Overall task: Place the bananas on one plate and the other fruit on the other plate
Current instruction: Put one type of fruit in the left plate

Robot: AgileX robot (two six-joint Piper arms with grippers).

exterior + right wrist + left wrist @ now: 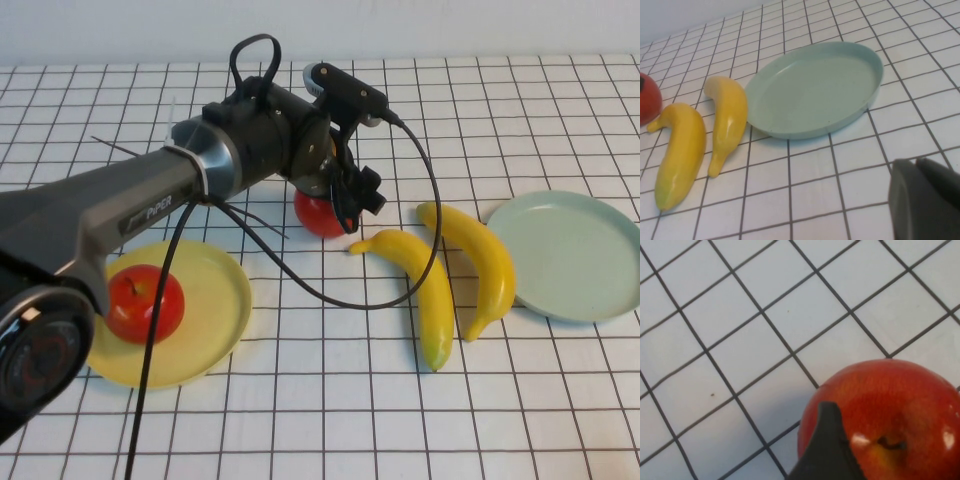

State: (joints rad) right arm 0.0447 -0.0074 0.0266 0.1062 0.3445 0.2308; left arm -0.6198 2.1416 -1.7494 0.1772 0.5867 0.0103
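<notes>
The loose apple point(316, 214) sits on the table right under the left gripper point(352, 200), whose fingers stand wide around it, likely for lifting to the yellow plate point(215, 310) on the left; the right gripper point(925, 200), shut, waits beside the green plate point(815, 95)

One word can be read — "PiPER", in white on the left arm point(150, 205) — nothing else.

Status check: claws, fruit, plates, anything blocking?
Left claw down over table apple. Right claw shut, parked near blue-green plate. Other apple on yellow plate. Bananas unplated, nothing blocking.
</notes>
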